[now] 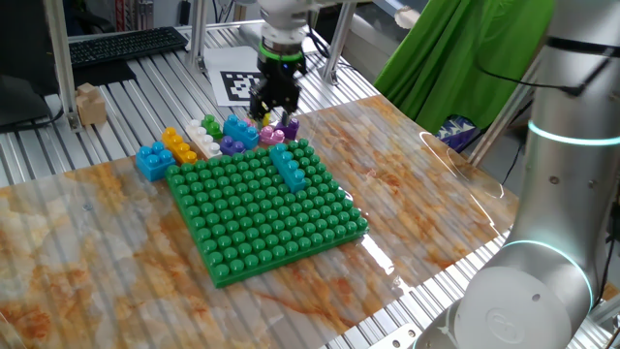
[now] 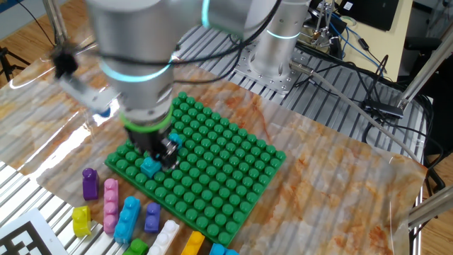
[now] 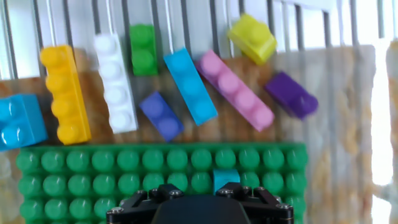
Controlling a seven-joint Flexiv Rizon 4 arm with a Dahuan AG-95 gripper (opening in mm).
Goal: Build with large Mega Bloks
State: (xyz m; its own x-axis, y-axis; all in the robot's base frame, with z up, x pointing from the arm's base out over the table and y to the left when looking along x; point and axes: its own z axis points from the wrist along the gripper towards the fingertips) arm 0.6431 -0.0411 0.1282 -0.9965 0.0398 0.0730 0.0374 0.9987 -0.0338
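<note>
**Hand over the back edge of the baseplate**

While my hand hangs above the green baseplate, it's open; the fingertips are apart, with nothing between them. A teal brick sits pressed onto the plate just below it. In the hand view, loose bricks lie on the counter at 12 o'clock: yellow, white, green, blue, pink, purple.
</note>
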